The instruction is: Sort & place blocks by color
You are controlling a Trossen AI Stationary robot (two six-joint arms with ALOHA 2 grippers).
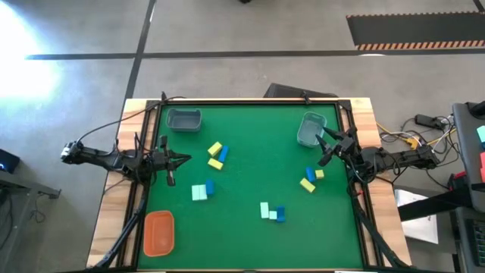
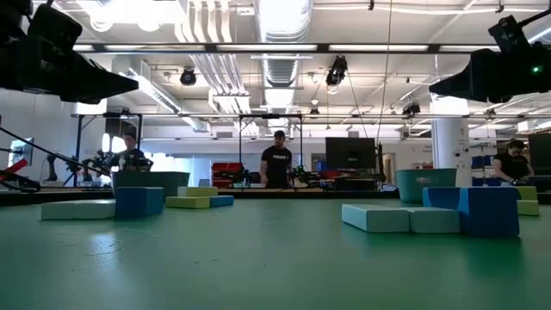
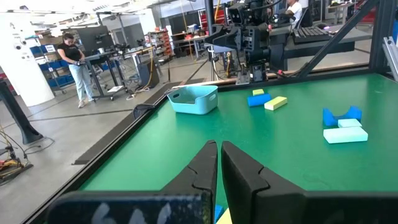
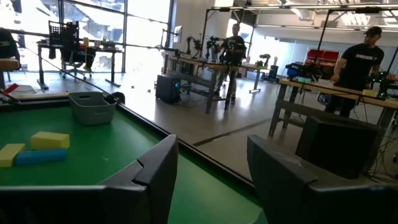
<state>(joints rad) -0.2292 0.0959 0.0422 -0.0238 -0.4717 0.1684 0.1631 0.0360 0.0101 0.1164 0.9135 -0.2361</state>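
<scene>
Left gripper [image 1: 184, 159] at 9 o'clock, jaws clenched, empty. Right gripper [image 1: 324, 146] at 3 o'clock beside a grey-blue tray [image 1: 311, 128], jaws released. Blocks [image 1: 216, 154] scattered mid-table in four clusters; orange tray [image 1: 159, 232] at 7 o'clock.

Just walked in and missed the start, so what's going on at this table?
A two-armed robot is set up to sort blocks by colour, and nothing is held at this moment. The left gripper is shut at the left side of the green table; the right gripper is open at the right side, next to a grey-blue tray. Yellow, blue and mint blocks lie in small clusters on the table. Another grey-blue tray and the orange tray look empty.
</scene>
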